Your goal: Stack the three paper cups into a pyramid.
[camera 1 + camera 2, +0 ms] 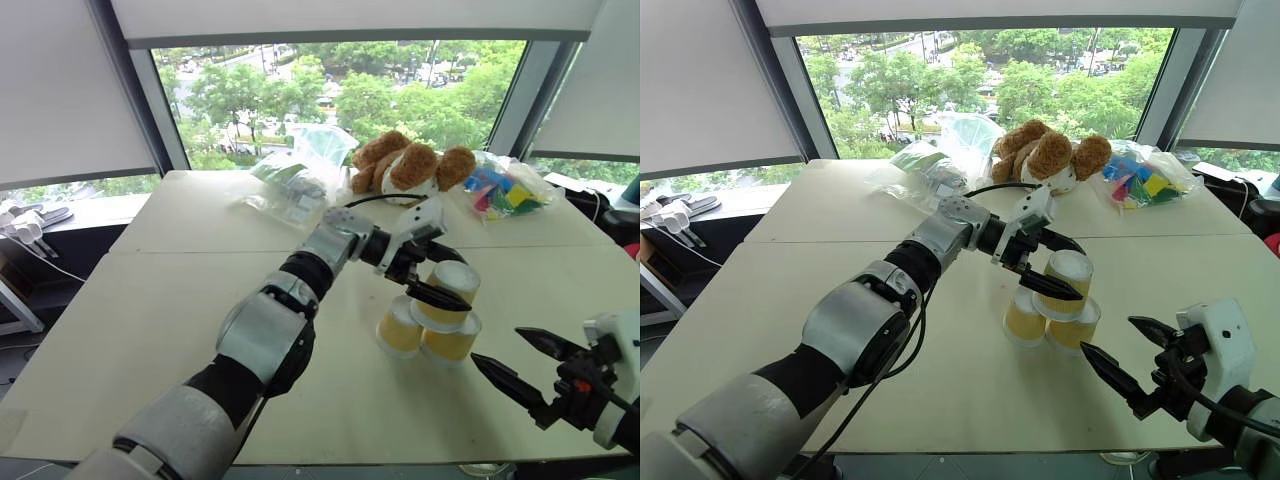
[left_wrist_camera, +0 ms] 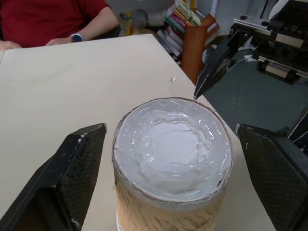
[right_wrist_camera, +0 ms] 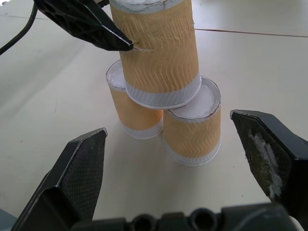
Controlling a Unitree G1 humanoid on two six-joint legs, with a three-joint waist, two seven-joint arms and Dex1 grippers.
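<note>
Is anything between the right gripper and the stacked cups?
Nothing visible: bare table lies between the open right gripper and the cups. The open left gripper flanks the top cup.
</note>
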